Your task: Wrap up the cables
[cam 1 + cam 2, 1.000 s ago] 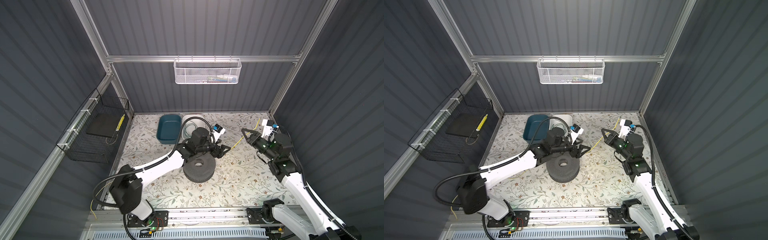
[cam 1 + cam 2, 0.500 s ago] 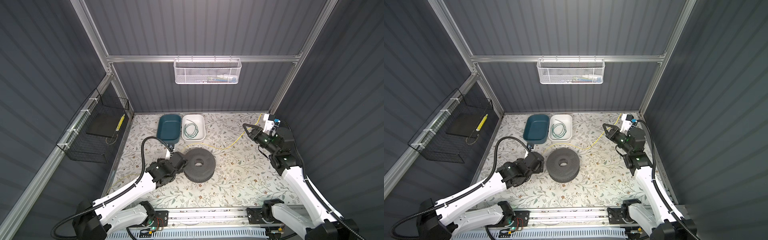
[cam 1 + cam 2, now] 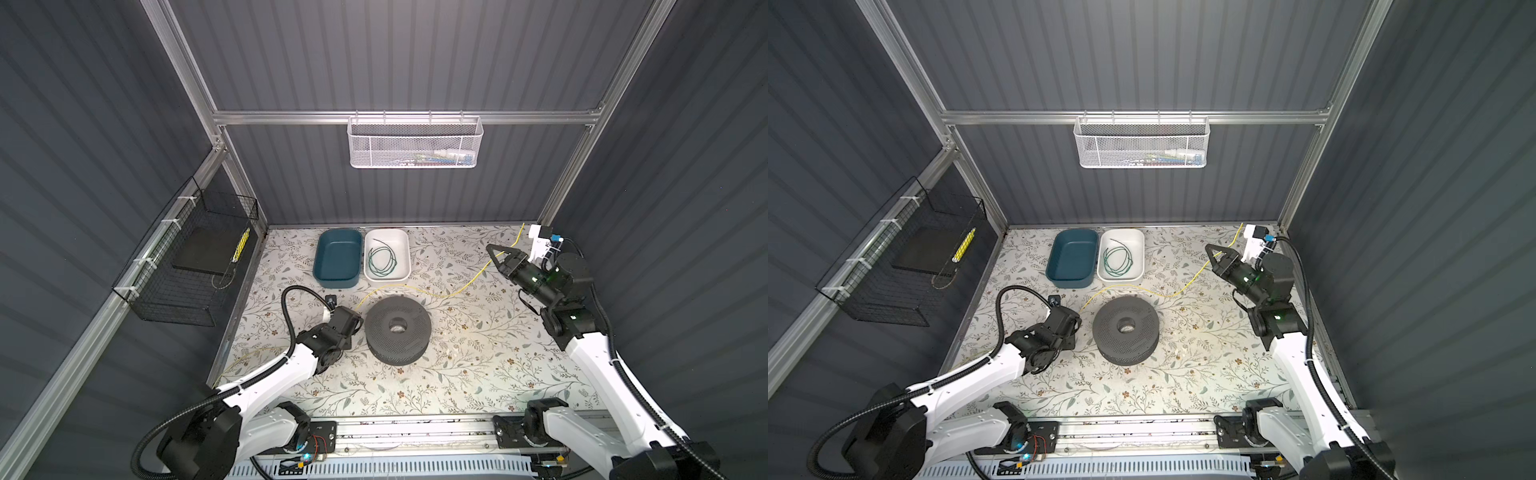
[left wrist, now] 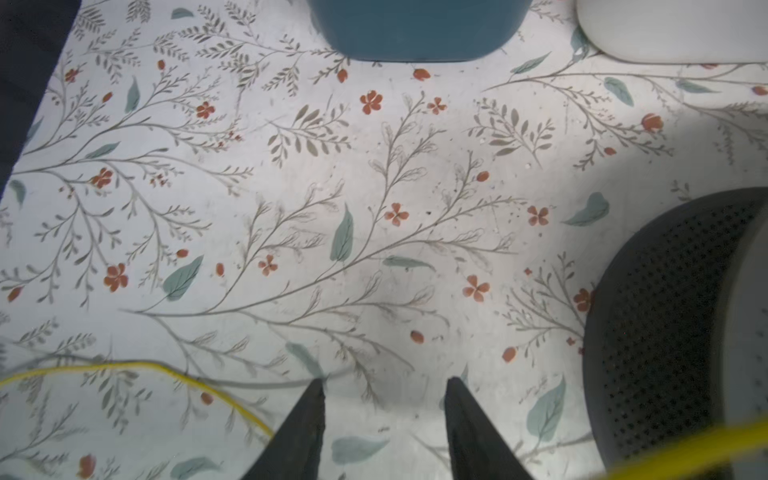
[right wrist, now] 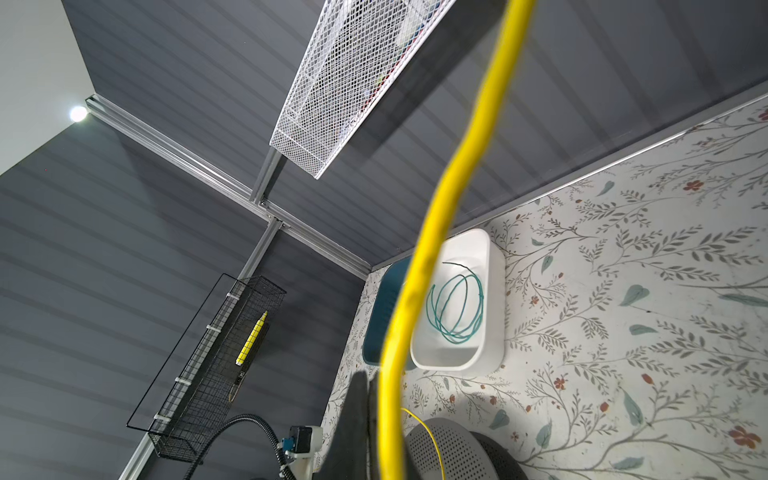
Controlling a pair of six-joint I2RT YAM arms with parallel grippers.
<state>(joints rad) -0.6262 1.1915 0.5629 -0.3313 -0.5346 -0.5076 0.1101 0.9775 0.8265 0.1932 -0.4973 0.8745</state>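
**Right hand pinching the yellow cable, left hand empty next to the spool**

Quick rundown, big stuff first. The floral bench (image 3: 457, 365) has a grey perforated spool (image 3: 415, 328) lying flat about in the middle. Behind it, at the far edge, sit a blue tray (image 3: 336, 257) and a white tray (image 3: 407, 257), right beside each other.

The left hand (image 4: 385, 380) is down low over the bench, just beside the spool. In the left wrist view its fingers (image 4: 303, 428) are apart with only bare bench showing between them, so it's partly open and not gripping anything. In both top views the wrist covers it, so I can't make out the fingers there.

The right hand (image 3: 494, 251) is up off the bench near the far right corner. It's closed, and the yellow cable (image 3: 478, 275) runs straight through it. In the right wrist view the cable sits tight against the closed fingers.

From that grip, a short end of the yellow cable pokes on toward the back corner. The long part drops to the bench, curves round the far side of the spool and reaches the left wrist. In the left wrist view one stretch lies on the bench and runs up to the outer side of one finger, not in the gap.

The green cable (image 3: 370, 262) is coiled in the white tray, well apart from both hands
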